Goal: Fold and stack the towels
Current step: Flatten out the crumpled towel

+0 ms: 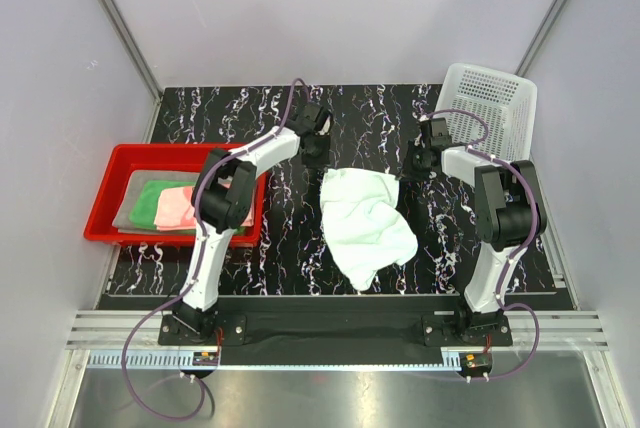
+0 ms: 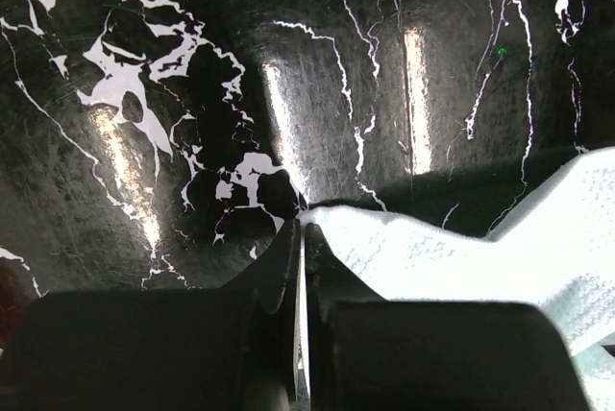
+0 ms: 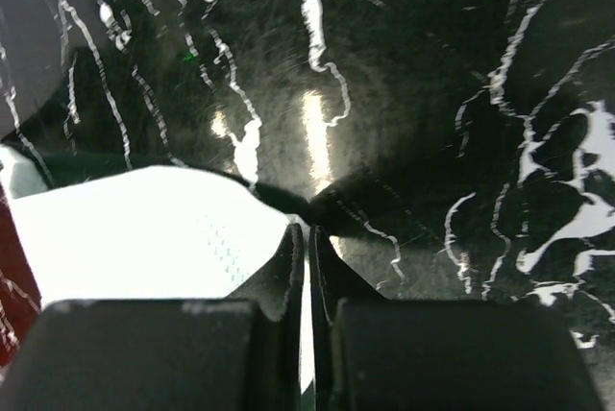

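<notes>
- Your left tool [image 2: 303, 229] is pressed together, nipping a corner of the pale mint towel [image 1: 365, 223]. You can see a sliver of white cloth between its tips.
- Your right tool [image 3: 307, 229] is pressed together too, with cloth showing in its gap, so it looks clamped on the towel's other far corner.
- The rest of that towel sits rumpled between the two tools and trails back toward the arm bases on the black marbled tabletop [image 1: 250, 108].
- Well out to the outer side of your left tool is the red tray [image 1: 100, 203]. The grey towel [image 1: 128, 210] lies in it, with the bright green towel [image 1: 148, 206] and the salmon-pink towel [image 1: 178, 206] on top.
- The white basket [image 1: 490, 98] is just beyond your right tool, on its outer side.
</notes>
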`<move>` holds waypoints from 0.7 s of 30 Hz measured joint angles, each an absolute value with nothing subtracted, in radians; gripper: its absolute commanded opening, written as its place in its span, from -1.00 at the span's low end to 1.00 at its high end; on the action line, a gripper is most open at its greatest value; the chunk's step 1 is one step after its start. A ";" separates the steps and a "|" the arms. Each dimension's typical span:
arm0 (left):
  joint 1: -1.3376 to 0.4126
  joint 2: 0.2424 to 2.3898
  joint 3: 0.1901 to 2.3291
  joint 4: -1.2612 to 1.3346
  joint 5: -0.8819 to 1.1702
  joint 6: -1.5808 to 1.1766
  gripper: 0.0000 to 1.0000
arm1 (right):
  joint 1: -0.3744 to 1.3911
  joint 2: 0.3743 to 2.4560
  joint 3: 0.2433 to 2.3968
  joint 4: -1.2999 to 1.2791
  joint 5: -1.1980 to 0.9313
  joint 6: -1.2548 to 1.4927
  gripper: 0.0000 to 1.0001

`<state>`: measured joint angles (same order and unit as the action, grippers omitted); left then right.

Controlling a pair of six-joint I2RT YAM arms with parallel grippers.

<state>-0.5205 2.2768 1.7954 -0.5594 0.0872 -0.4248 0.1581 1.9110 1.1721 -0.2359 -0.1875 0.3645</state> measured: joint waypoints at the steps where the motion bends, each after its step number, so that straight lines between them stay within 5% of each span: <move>1: -0.521 2.278 1.799 -0.564 0.091 -0.421 -1.00 | 0.159 1.910 1.172 -0.237 -0.196 0.363 -1.00; 10: -0.519 2.193 1.750 -0.678 0.094 -0.359 -1.00 | 0.171 1.832 1.210 -0.328 -0.229 0.332 -1.00; 21: -0.519 1.736 1.786 -0.742 0.070 -0.279 -1.00 | 0.171 1.488 1.424 -0.404 -0.228 0.252 -1.00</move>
<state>-0.5190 1.7359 1.7863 -0.7418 0.0704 -0.2790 0.1715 1.4879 1.4242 -0.4042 -0.2276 0.2516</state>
